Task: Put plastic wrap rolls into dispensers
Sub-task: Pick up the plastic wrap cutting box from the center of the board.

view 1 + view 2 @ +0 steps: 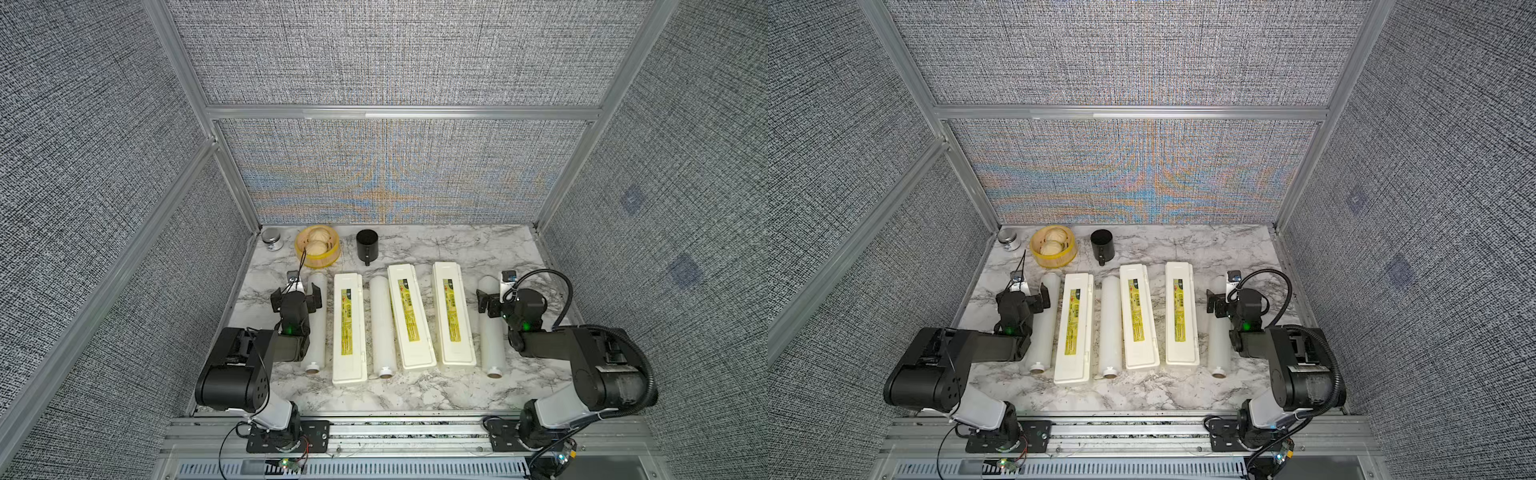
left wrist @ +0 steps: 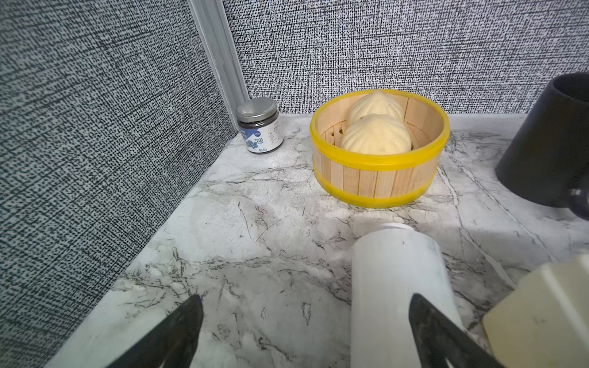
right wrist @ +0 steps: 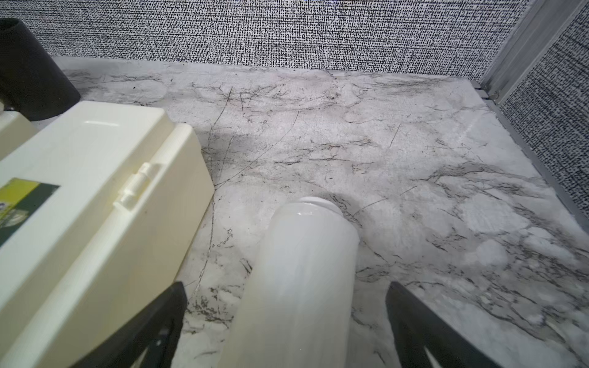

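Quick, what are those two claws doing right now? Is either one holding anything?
Left gripper: open, holding nothing.
Right gripper: open above a plastic wrap roll, not gripping it.

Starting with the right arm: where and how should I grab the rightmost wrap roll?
Grip the rightmost roll at mid-length from straight above, closing across its width. It lies flat with bare tabletop on both sides, and the open right gripper hangs over it.

light: bright, even | shadows: soft on worktop [image 3: 398, 153] | moiré: coloured bands, back wall [image 1: 386, 187] | wrist foreground: blurred
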`<control>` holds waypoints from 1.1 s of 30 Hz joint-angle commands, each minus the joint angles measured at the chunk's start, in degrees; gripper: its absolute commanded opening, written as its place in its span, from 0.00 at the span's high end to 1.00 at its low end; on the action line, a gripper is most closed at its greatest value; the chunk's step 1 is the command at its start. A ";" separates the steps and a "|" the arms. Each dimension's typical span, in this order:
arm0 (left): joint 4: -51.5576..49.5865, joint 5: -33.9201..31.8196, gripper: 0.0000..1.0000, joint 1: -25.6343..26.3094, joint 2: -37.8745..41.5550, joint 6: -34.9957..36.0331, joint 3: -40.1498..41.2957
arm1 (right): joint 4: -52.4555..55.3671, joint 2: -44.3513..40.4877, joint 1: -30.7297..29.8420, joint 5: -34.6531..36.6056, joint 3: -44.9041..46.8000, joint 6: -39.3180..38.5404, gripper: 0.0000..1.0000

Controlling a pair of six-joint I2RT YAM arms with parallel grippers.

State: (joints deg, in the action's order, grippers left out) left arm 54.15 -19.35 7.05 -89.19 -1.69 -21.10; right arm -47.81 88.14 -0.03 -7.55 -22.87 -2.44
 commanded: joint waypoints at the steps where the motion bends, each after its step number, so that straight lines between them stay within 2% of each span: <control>1: 0.34 0.08 0.00 -0.05 0.28 0.11 -0.08 | 0.00 -0.17 0.00 0.38 -0.15 0.22 0.01; 24: 0.17 0.11 0.00 -0.02 0.30 0.02 -0.25 | 0.49 -0.01 0.03 0.54 -0.51 0.50 0.01; 29: 1.17 2.06 0.00 -0.16 0.85 0.45 0.41 | -0.53 -0.82 0.02 2.19 -0.03 1.51 0.01; 31: -3.78 4.21 0.01 0.05 3.52 1.82 -0.81 | 7.09 -6.31 0.10 3.33 -1.88 1.71 0.01; 33: -12.28 0.55 0.01 0.33 7.02 0.69 -3.71 | 17.68 -11.80 0.04 1.67 -5.65 1.15 0.01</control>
State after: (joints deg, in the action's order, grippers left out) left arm 49.12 -17.58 7.31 -84.93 -0.86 -22.39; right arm -39.27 80.55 0.01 -6.02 -25.34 -1.39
